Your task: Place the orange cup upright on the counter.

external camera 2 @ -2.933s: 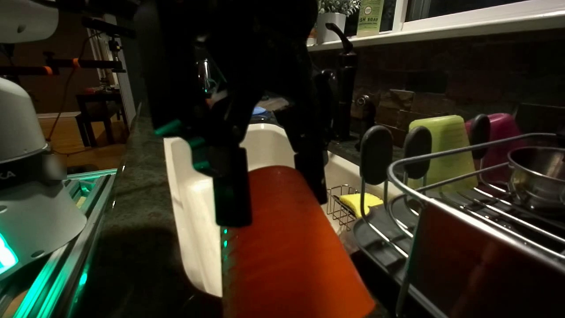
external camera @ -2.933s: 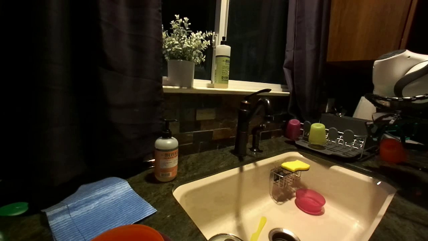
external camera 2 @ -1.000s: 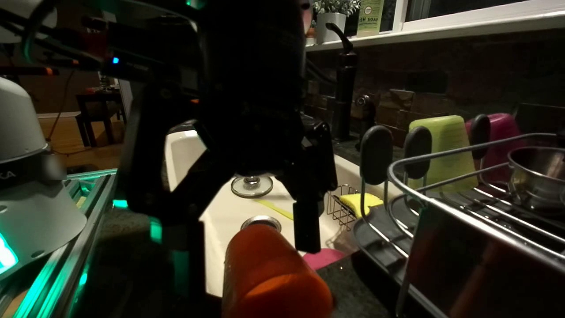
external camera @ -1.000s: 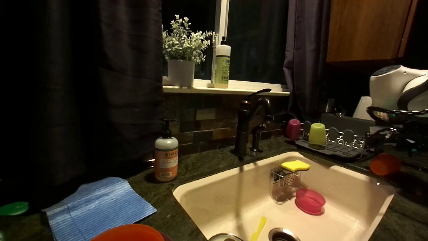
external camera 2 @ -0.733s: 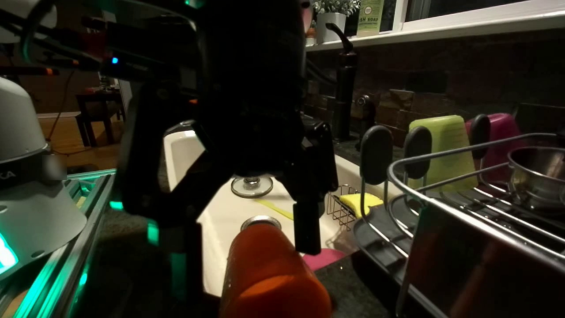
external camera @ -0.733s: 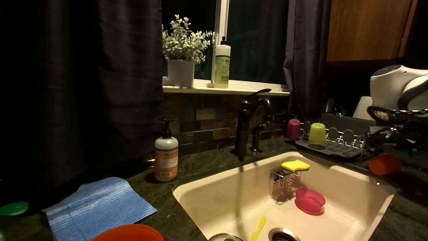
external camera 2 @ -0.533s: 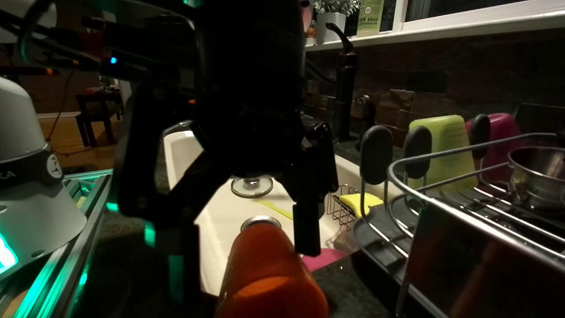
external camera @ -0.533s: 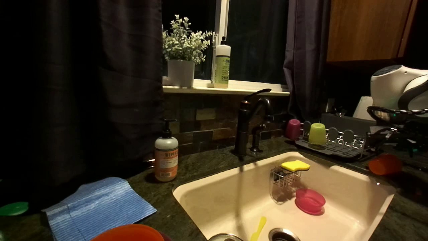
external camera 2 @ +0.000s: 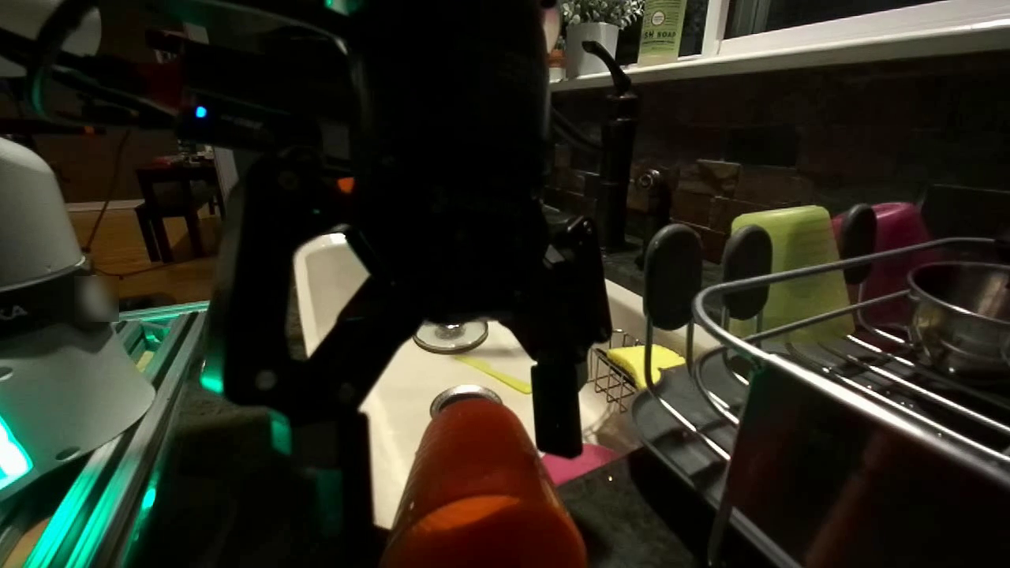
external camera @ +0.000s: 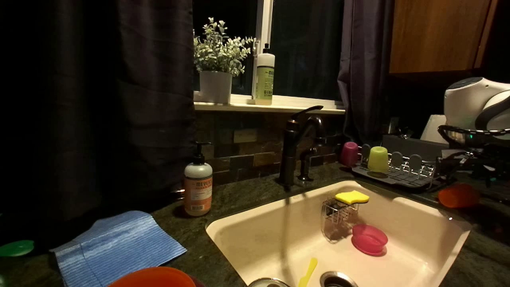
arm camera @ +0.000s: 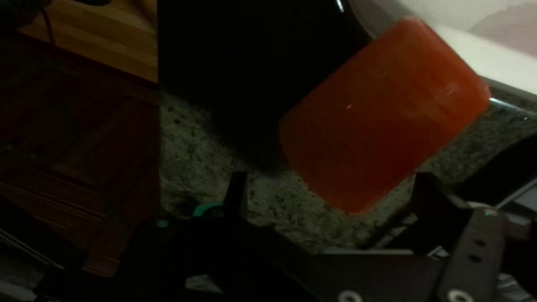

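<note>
Orange cup (external camera: 459,195) lies on its side on the speckled worktop (arm camera: 188,147), near the edge bordering the sink (external camera: 259,231), narrower end towards that edge. End effector (arm camera: 330,178) near the cup, jaws standing wide apart.

In an exterior view, the orange cup (external camera: 459,195) lies on its side on the dark counter (external camera: 239,195) just beside the far right corner of the cream sink (external camera: 255,235); the dish rack (external camera: 410,182), an upturned yellow-green cup (external camera: 377,159) in it, stands behind the sink. Inside the sink are a pink dish (external camera: 369,241), a yellow utensil (external camera: 308,272) and a wire caddy (external camera: 338,215) topped by a yellow sponge (external camera: 352,197). Left of the sink are a soap bottle (external camera: 198,187) and a blue cloth (external camera: 119,245).
</note>
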You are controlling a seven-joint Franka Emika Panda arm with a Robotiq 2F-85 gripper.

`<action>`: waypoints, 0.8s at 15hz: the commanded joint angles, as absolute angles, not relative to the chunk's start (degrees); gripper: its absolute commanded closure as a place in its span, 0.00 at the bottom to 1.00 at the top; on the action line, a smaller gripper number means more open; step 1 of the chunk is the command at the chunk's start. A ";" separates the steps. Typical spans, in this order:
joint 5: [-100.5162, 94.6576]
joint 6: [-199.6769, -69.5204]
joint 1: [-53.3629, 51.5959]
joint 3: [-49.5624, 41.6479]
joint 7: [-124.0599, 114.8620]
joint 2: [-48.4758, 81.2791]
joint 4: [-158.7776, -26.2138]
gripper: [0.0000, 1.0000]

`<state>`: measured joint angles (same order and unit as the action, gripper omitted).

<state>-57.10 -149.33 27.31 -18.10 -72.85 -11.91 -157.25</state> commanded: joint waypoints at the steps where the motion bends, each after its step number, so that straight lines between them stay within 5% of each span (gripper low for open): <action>1: -52.91 -155.07 26.53 -20.77 -67.14 -9.78 -157.23 0.00; 12: -26.29 -157.83 25.49 -20.73 -35.37 -7.32 -157.24 0.00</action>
